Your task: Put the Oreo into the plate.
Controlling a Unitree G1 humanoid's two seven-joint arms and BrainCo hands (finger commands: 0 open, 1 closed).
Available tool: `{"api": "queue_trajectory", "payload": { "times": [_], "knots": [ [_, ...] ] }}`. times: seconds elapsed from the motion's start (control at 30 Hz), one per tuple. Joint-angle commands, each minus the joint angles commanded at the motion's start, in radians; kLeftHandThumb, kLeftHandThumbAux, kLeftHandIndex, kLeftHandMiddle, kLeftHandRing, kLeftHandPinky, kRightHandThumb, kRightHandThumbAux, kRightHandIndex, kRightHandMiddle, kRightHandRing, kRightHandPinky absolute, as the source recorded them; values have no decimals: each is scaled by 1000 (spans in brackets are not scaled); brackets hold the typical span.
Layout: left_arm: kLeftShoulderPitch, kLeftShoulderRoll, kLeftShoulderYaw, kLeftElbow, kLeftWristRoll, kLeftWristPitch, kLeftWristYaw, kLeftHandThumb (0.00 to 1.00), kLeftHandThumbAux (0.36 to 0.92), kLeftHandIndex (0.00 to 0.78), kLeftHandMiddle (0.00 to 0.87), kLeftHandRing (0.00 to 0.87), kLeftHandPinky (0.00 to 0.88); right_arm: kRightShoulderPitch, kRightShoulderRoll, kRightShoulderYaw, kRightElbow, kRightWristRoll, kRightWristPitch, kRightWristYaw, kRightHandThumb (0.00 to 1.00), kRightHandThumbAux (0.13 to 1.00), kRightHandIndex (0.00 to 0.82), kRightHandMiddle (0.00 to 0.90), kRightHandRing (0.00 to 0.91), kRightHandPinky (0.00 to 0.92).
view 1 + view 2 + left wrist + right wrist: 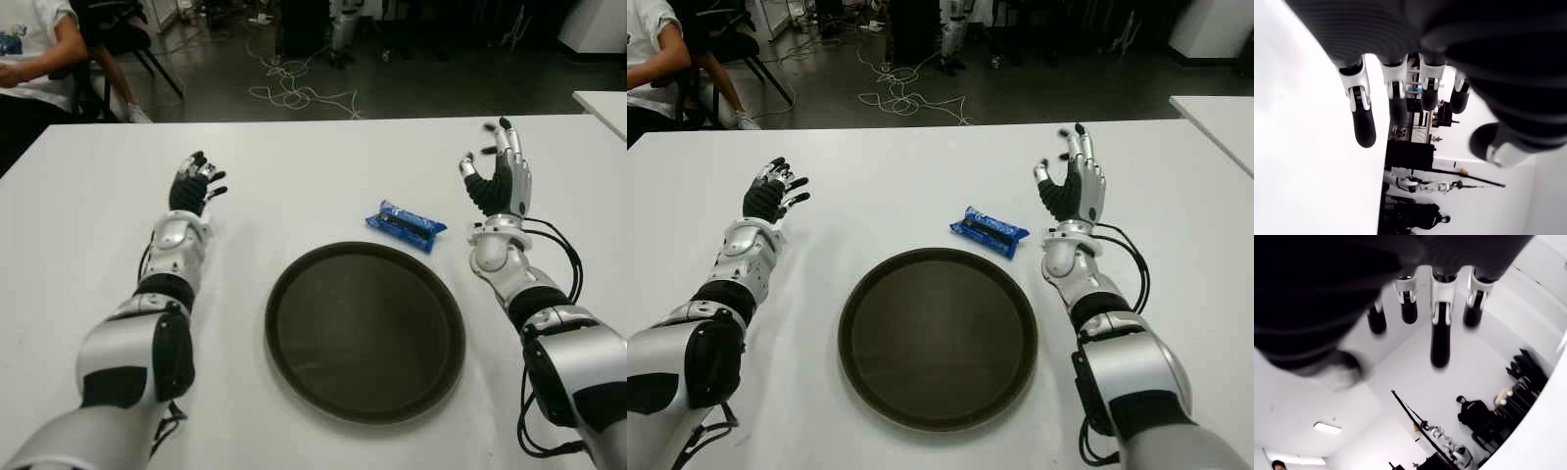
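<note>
Head stereo pair: looks forward and down, sharing the white table [313, 166] and dark plate [364, 333]. Wrist cameras: close behind own fingers, facing the room beyond.

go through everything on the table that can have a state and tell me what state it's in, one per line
Oreo pack: sealed, lying flat on the table, beside the plate's far rim, not held.
Plate: upright, nothing in it.
Left hand: open, holding nothing.
Right hand: open, fingers raised, holding nothing.

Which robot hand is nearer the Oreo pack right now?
The right robot hand, raised open just to the right of the Oreo pack. The left robot hand is open too, farther off across the table.
</note>
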Motion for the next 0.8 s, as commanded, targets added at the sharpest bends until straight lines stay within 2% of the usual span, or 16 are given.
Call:
{"api": "queue_trajectory", "payload": {
  "times": [0.03, 0.1, 0.23, 0.33, 0.4, 0.53, 0.7, 0.8],
  "knots": [
    [4, 4, -22, 1, 27, -14, 28, 752, 630, 239, 359, 505, 659, -1, 0, 4, -1, -5, 1, -7, 836, 659, 390, 552, 661, 682],
    [7, 8, -47, 3, 57, -29, 66, 797, 647, 314, 444, 590, 712, -2, 0, 10, -2, -9, 3, -12, 844, 664, 403, 562, 696, 711],
    [13, 8, -66, 4, 84, -58, 107, 843, 655, 397, 503, 690, 759, -2, 0, 19, -4, -8, 4, -9, 853, 670, 412, 563, 751, 765],
    [18, 7, -77, 1, 94, -82, 126, 852, 657, 416, 507, 717, 777, -1, 0, 23, -5, -7, 4, -2, 854, 671, 412, 558, 767, 780],
    [29, 11, -117, -6, 141, -131, 178, 856, 657, 420, 512, 730, 783, -3, -4, 47, -6, -31, 21, -15, 855, 671, 412, 554, 783, 789],
    [39, 18, -160, -7, 190, -177, 235, 860, 657, 422, 522, 743, 786, -5, -10, 73, -6, -54, 37, -31, 856, 671, 412, 550, 802, 799],
    [65, 58, -315, -10, 379, -299, 424, 861, 657, 423, 535, 754, 793, -9, -19, 112, -4, -86, 77, -8, 855, 672, 410, 546, 803, 807],
    [66, 90, -410, -5, 491, -324, 521, 861, 657, 423, 536, 753, 791, -15, -23, 134, -3, -106, 115, 16, 856, 671, 411, 548, 797, 799]
  ]
}}
